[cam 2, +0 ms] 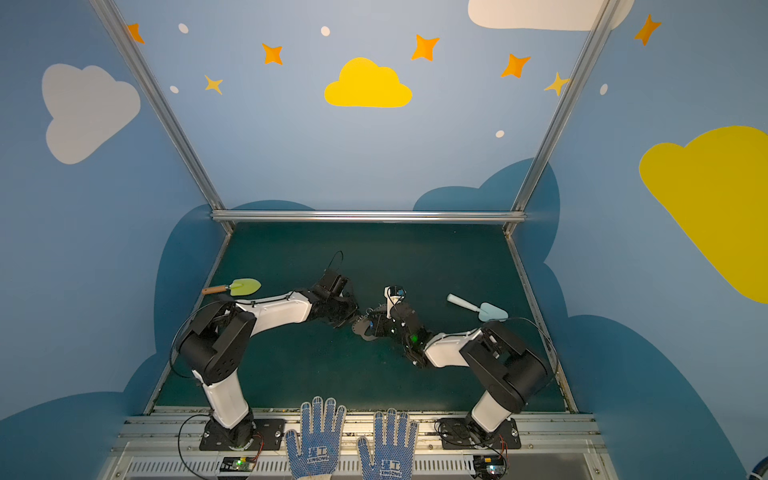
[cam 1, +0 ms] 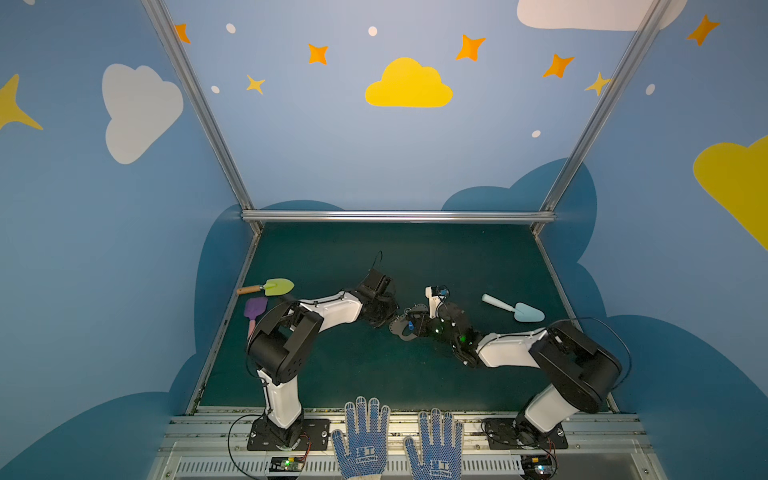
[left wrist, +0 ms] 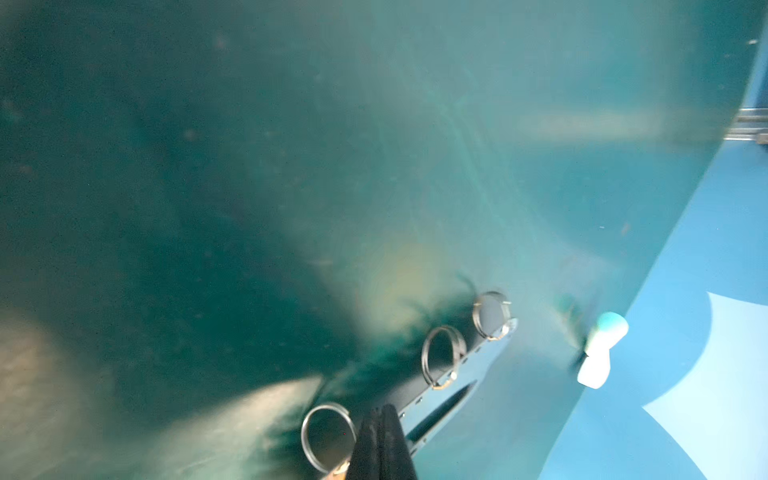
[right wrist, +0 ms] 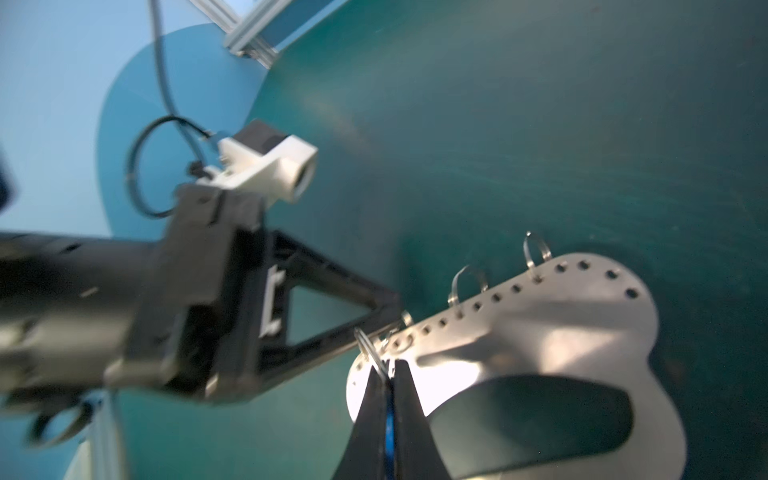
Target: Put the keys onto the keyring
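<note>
Two things could've gone sideways here, imo. Just left of centre in both top views, the left gripper (cam 1: 385, 320) was pinched shut on the curved edge of the keyring (cam 1: 400, 331). The keyring sat mid-frame, tipped up off the table (cam 1: 332, 374) as far as I could tell. That's a thin edge grip, so any push from the other side could've swung the keyring or popped it free.

Just right of it, the right gripper (right wrist: 390, 368) was clamped on the keys (right wrist: 389, 419), right up against a wire ring (right wrist: 368, 345) on the keyring's holed edge. In the right wrist view only a blue sliver showed between the jaws. I couldn't see the metal part at all, so whether it lined up with the ring's gap was anyone's guess. A miss would've just shoved the ring around or twisted the keys in the jaws.

Clutter-wise, there was a green spade (cam 1: 277, 286) and a purple spatula (cam 1: 254, 309) at far left, a blue spade (cam 1: 515, 309) at right, and gloves (cam 1: 365, 440) at bottom centre. All were well apart from the action, nothing blocking. The only tight spot was the two grippers nearly nose to nose.
</note>
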{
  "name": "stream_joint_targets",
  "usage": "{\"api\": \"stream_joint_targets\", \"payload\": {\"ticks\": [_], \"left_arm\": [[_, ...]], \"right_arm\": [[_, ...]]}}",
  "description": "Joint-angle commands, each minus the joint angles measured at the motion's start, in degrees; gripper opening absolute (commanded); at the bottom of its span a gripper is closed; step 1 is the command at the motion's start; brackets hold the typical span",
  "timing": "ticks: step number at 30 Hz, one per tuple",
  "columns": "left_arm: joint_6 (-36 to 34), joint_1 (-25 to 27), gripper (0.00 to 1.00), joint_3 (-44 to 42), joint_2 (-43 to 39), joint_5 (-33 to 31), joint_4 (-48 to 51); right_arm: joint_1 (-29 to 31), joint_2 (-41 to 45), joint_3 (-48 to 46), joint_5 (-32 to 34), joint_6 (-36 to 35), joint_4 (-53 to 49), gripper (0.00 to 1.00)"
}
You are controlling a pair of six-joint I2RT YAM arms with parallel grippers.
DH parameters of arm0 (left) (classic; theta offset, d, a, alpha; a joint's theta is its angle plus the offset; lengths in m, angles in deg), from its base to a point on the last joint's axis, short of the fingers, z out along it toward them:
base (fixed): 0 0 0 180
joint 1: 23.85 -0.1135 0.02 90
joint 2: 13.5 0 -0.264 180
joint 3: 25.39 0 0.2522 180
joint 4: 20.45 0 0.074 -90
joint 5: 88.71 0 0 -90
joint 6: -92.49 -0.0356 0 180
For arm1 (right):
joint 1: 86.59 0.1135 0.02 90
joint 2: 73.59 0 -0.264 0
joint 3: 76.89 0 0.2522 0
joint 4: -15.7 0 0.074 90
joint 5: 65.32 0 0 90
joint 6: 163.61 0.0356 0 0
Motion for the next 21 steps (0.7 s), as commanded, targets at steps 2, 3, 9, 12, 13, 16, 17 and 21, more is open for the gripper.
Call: {"api": "stream_joint_targets", "payload": {"ticks": [2, 3, 9, 12, 13, 16, 17, 21], "left_arm": [[-0.19, -0.54, 0.04, -0.59, -2.29, 0.31, -1.27], [-0.2, -0.52, 0.05, -0.63, -2.29, 0.39, -1.35], [-0.01, -0.56, 0.04, -0.72, -2.46, 0.65, -1.54], [0.57, -0.54, 0.04, -1.38, -2.82, 0.83, -2.3], [0.65, -0.56, 0.04, -1.58, -3.03, 1.01, -2.58], [0.88, -0.56, 0.04, -1.91, -3.4, 1.18, -2.68], [0.94, -0.55, 0.04, -2.08, -3.48, 1.26, -2.81], [1.38, -0.56, 0.04, -2.53, -3.52, 1.54, -3.51]], "right_arm": [[0.85, 6.13, -1.82, -3.07, 0.78, -6.14, 0.0], [0.85, 6.96, -1.83, -3.87, 1.0, -6.96, 0.0], [0.77, 3.7, -0.45, -7.8, 2.24, -7.12, 0.0], [-0.53, 0.16, 0.14, -6.79, 2.9, -5.4, 0.0], [-1.0, -1.03, 0.28, -6.78, 3.3, -4.13, 0.0], [-1.69, -4.36, 1.7, -6.32, 3.3, -1.89, 0.0], [-1.62, -5.36, 2.19, -5.89, 3.19, -1.38, 0.0], [-1.86, -8.69, 3.08, -4.33, 4.28, 2.72, 0.0]]}}
